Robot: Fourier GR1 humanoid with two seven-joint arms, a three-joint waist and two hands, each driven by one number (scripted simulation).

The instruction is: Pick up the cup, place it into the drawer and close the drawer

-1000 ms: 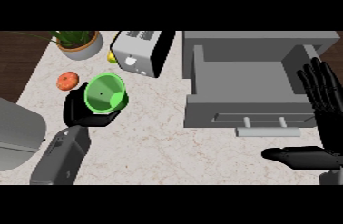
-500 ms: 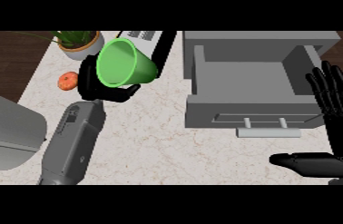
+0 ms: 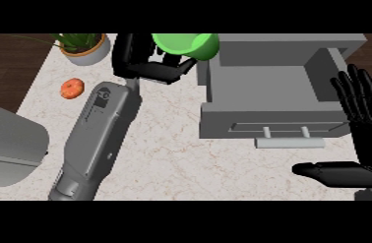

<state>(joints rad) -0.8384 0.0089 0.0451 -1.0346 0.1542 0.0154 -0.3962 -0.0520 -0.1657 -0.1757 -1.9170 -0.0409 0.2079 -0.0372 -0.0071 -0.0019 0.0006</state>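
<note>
Carrying step: the left robot hand (image 3: 156, 68) gripped the cup (image 3: 187, 44) just left of the open drawer (image 3: 265, 84); next, it should move over and lower. The right robot hand (image 3: 354, 102) rested open.

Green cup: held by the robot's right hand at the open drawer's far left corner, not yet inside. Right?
No. The head view shows the left hand curled round the green cup; the right hand rests open at the view's right edge. The rest holds: the cup is at the open drawer's far left corner, not yet inside.
</note>
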